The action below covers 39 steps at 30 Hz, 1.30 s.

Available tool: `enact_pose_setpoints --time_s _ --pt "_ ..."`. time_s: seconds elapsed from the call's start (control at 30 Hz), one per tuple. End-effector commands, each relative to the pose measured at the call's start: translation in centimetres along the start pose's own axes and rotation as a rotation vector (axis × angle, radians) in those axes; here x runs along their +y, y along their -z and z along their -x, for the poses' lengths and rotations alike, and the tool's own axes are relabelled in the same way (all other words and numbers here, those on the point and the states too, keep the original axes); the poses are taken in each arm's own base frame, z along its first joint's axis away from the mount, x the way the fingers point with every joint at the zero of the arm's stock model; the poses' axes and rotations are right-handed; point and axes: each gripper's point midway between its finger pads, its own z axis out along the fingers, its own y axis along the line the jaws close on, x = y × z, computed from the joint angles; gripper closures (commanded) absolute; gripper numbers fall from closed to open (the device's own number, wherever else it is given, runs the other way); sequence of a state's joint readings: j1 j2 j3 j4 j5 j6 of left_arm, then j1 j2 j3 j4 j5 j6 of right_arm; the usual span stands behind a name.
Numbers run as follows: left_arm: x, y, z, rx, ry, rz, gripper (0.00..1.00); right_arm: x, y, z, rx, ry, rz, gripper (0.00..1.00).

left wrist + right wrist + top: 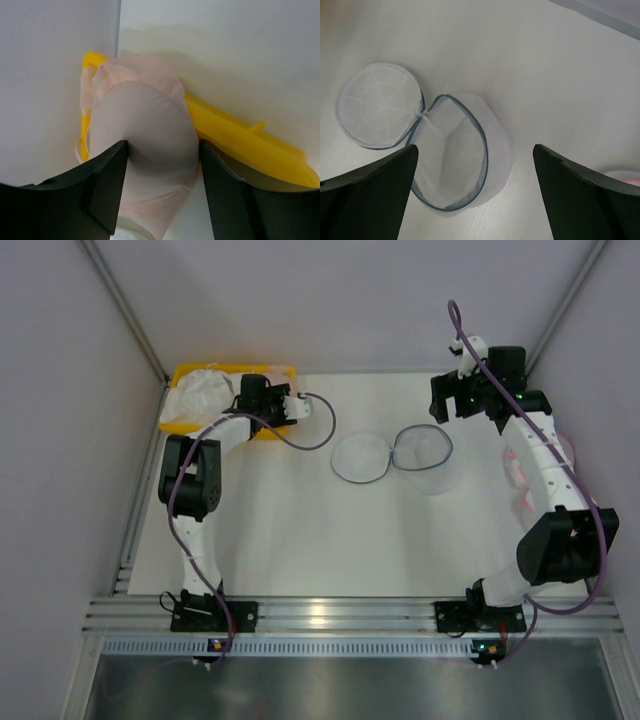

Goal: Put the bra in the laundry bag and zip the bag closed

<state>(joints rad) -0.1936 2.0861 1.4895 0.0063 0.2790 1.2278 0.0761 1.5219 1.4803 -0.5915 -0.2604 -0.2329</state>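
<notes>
light: bright, even, overhead | shadows: soft | glare: metal rail | wrist views: slightly blurred

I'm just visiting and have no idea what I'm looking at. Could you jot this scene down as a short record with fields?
bra: pale pink, lying in the tray
yellow tray: far left corner of the table
left fingers: either side of a bra cup, not yet clamped
laundry bag: white mesh, grey zipper rim, unzipped, lid flipped open beside it
right fingers: wide apart, empty, above the bag
table: white
</notes>
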Motion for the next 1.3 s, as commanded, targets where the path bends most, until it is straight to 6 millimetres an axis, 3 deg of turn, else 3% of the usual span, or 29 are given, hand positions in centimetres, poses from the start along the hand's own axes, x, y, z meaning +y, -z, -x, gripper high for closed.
enact_pose_setpoints --time_s 0.0,0.17,0.2,0.33,0.5,0.6,0.67,0.7,0.77,0.8,0.97,1.07,1.13,1.17,1.27 --pt "2.7 -0.4 0.3 0.0 -0.073 0.096 0.37 0.3 0.5 0.8 -0.022 0.006 0.009 0.01" --pt "4.2 0.6 1.4 -0.021 -0.067 0.134 0.7 0.5 0.9 0.9 -0.026 0.008 0.011 0.01" --pt "5.3 1.5 2.1 -0.032 -0.064 0.159 0.8 0.5 1.1 1.1 -0.031 0.008 0.012 0.01" --pt "7.9 4.8 4.7 -0.088 0.003 0.221 1.0 0.8 1.5 1.3 -0.04 0.007 0.019 0.01" --pt "11.1 10.0 7.5 -0.126 0.083 0.287 1.0 1.2 2.1 1.5 -0.049 0.006 0.033 0.01" --pt "11.9 12.5 8.4 -0.129 0.162 0.302 1.0 1.4 2.3 1.6 -0.051 0.006 0.043 0.01" --pt "11.4 13.6 9.0 -0.13 0.256 0.27 1.0 1.6 2.5 1.6 -0.049 0.002 0.052 0.01" --pt "12.4 15.2 9.9 -0.145 0.278 0.292 1.0 1.9 2.6 1.5 -0.047 0.002 0.066 0.01" --pt "11.7 16.5 10.8 -0.151 0.378 0.258 1.0 2.3 2.7 1.2 -0.035 -0.007 0.088 0.01" --pt "12.1 18.0 11.7 -0.171 0.403 0.262 1.0 2.8 2.7 1.2 -0.035 -0.01 0.113 0.0" --pt "10.4 23.4 15.2 -0.247 0.616 0.201 1.0 4.8 2.7 -0.1 -0.006 -0.044 0.214 0.01" --pt "7.3 25.5 16.7 -0.279 0.789 0.087 1.0 5.7 2.7 -0.9 0.01 -0.057 0.266 0.0" --pt "3.5 25.9 17.5 -0.299 0.911 -0.043 1.0 6.2 2.8 -1.5 0.022 -0.055 0.293 0.01" --pt "2.5 27.5 18.5 -0.341 0.929 -0.069 1.0 6.6 2.9 -1.7 0.025 -0.057 0.315 0.01" --pt "-1.2 29.1 20.0 -0.388 1.067 -0.213 1.0 7.9 3.4 -2.3 0.038 -0.058 0.381 0.01"
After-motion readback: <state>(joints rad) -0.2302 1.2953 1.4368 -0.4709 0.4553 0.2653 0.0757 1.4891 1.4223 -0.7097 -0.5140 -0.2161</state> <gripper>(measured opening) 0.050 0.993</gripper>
